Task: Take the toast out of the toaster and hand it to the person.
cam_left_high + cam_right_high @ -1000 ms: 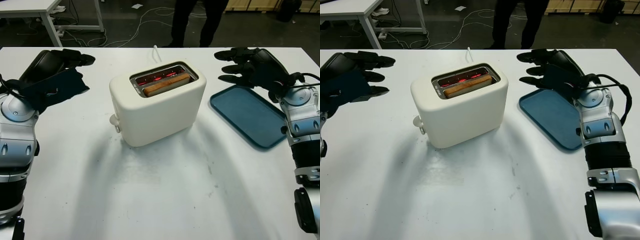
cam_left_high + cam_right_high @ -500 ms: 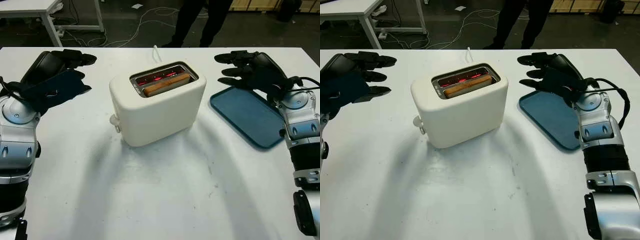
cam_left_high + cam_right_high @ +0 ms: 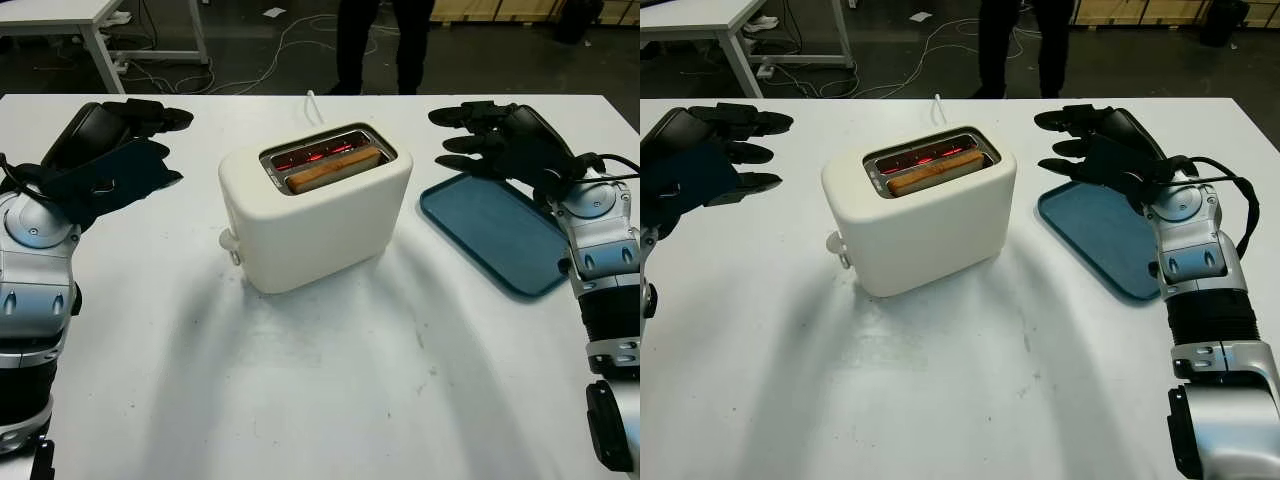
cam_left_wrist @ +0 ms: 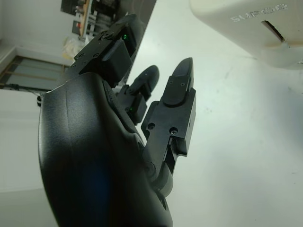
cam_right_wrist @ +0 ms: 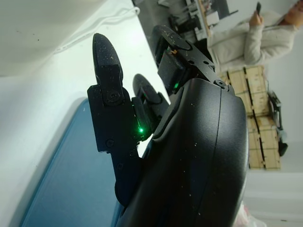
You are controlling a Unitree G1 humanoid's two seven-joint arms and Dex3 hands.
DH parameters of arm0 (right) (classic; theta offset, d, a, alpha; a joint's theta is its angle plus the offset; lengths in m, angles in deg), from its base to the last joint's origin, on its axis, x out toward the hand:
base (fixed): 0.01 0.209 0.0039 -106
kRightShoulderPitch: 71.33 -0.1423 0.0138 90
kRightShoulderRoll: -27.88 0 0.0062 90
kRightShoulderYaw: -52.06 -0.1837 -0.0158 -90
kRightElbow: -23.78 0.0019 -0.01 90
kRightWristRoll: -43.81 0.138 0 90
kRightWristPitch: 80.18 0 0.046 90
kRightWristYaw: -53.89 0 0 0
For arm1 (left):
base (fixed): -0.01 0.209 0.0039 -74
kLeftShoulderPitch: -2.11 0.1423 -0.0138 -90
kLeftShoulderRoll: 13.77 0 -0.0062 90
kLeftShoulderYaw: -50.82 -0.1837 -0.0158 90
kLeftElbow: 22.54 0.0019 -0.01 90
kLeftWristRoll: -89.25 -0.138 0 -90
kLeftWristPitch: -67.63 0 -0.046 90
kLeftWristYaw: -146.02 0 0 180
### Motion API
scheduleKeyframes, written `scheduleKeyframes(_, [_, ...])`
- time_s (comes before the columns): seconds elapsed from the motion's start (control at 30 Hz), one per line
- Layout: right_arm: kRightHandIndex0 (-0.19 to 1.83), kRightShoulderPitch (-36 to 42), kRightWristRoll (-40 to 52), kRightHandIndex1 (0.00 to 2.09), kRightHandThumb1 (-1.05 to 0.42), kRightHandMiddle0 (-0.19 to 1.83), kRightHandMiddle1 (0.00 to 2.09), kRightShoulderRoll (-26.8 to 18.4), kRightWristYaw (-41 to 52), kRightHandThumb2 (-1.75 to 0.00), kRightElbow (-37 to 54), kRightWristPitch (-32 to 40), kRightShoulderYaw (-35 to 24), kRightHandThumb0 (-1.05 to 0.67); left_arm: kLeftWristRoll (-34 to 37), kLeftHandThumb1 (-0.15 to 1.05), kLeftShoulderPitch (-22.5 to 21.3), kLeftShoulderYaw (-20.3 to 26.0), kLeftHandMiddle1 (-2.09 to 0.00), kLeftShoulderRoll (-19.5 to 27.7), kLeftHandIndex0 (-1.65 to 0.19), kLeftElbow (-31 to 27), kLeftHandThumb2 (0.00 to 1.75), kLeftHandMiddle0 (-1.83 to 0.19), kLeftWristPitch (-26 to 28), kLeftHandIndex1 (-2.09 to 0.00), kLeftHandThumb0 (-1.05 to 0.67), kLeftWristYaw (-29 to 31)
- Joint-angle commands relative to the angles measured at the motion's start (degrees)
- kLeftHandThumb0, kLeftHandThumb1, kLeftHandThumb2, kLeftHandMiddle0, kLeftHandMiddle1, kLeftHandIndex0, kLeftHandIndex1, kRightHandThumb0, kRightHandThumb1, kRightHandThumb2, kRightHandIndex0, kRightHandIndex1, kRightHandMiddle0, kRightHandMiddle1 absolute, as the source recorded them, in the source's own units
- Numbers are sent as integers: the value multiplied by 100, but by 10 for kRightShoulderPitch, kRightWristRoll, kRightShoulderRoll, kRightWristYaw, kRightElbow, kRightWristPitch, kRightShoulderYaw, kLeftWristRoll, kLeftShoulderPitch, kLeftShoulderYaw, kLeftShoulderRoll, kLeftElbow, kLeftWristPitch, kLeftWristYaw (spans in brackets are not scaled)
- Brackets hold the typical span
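Right hand (image 3: 500, 140), open and holding nothing, is raised just right of the toaster (image 3: 315, 205); left hand (image 3: 110, 150), likewise open, is held left of it. Toast (image 3: 333, 168) is seated in the toaster's slot. Waiting stage is judged; a pinch from above is required next.

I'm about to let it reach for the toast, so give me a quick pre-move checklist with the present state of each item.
1. Toast up within reach in the toaster slot: not ok, it is still down in the slot.
2. Toaster heat off: not ok, the elements glow red beside the toast.
3. Left hand free: ok, open, above the table left of the toaster.
4. Right hand free: ok, open, above the blue tray.
5. Person ready to receive: cannot tell, legs stand beyond the table's far edge.
6. Toaster upright on the table: ok.
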Motion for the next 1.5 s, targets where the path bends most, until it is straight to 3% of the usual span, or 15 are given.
scheduleKeyframes(0.0, [71,2,-1,1,-92,60,0,0,-5,-11,7,1,-1,-45,-3,92,4,0,-36,5,-63,0,13,-57,-5,0,-1,-3])
scheduleKeyframes(1.47, [69,-6,0,0,-92,58,0,2,-3,-9,9,22,0,-40,-1,92,0,-2,-45,3,-64,6,12,-53,-11,-1,-1,-5])
